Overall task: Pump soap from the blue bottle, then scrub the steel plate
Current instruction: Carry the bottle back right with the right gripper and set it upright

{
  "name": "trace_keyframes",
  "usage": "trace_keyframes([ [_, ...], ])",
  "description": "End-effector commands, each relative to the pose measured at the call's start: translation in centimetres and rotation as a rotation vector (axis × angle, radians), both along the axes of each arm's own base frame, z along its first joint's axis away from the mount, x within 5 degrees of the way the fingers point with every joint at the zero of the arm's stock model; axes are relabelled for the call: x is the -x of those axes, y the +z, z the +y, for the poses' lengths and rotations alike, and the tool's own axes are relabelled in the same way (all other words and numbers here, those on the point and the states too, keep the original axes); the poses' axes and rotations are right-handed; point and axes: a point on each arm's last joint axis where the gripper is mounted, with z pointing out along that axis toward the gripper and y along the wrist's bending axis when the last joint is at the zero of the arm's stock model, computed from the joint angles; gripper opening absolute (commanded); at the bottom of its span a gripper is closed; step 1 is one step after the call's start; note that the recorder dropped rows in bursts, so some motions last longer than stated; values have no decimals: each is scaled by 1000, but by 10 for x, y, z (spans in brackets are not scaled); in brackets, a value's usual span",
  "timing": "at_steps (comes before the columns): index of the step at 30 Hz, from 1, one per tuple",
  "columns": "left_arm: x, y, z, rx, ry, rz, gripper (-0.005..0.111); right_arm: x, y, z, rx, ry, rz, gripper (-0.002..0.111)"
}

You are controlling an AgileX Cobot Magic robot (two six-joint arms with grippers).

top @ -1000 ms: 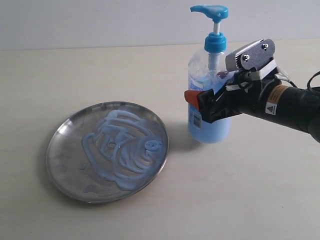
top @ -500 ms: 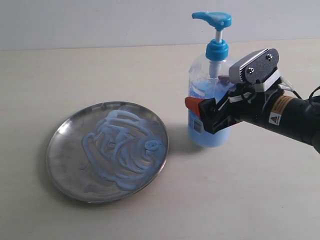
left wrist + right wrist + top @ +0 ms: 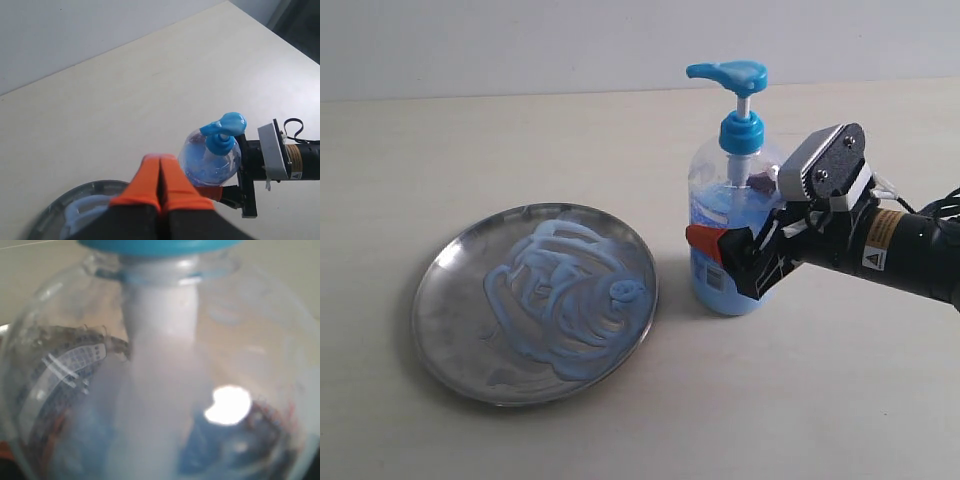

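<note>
Right gripper (image 3: 734, 226) is wrapped around the blue bottle (image 3: 725, 285). One red-tipped finger crosses the front of the clear plastic wall, the other shows dark through the far side, so the jaws are pinching the bottle at mid-height. The bottle is a fat rounded cylinder, glossy and see-through, with pale blue liquid inside. It stands nearly upright, and its bright blue pump head (image 3: 728, 72) points its spout toward the steel plate. Whether the base sits flat on the table (image 3: 840, 400) is hard to call from this angle.

Up close in the right wrist view, the bottle's domed shoulder fills everything: blurred clear plastic, a white dip tube down the centre, the blue collar above.

The plate lies flat on the matte beige table, near the bottle but apart from it. It is round, shallow and mirror-bright at the raised rim. The soap (image 3: 565, 295) covers its middle in creamy whitish-blue swirls.

Left gripper (image 3: 160, 186) hangs above the plate's edge, its smooth orange fingers pressed together on nothing.
</note>
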Motion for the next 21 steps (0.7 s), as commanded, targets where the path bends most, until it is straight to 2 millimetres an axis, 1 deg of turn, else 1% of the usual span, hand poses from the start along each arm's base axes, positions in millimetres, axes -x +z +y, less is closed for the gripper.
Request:
trace_keyframes([
  [1,1,2,1,22,6,-14,0,-4,14,0,-94,-4,-81,0],
  [5,1,3,1,23,7,-16,0,-5,8,-3,-33,-24,-32,1],
  [6,1,3,1,23,7,-16,0,-5,7,-3,-32,-25,-32,4],
  [7,1,3,1,24,7,-17,0,-5,7,-3,-32,-25,-32,10],
  [8,1,3,1,24,7,-17,0,-5,7,-3,-32,-27,-31,24],
  [9,1,3,1,24,7,-17,0,-5,7,-3,-32,-27,-31,32],
  [12,1,3,1,24,7,-17,0,-5,7,-3,-32,-27,-31,72],
  [13,1,3,1,24,7,-17,0,-5,7,-3,-32,-27,-31,79],
  [14,1,3,1,24,7,-17,0,-5,7,-3,-32,-27,-31,84],
  [17,1,3,1,24,7,-17,0,-5,6,-3,-23,-29,-24,94],
  [19,1,3,1,26,8,-19,0,-5,5,-4,0,-33,-10,99],
  [21,1,3,1,26,8,-19,0,-4,5,-5,11,-35,-5,101],
])
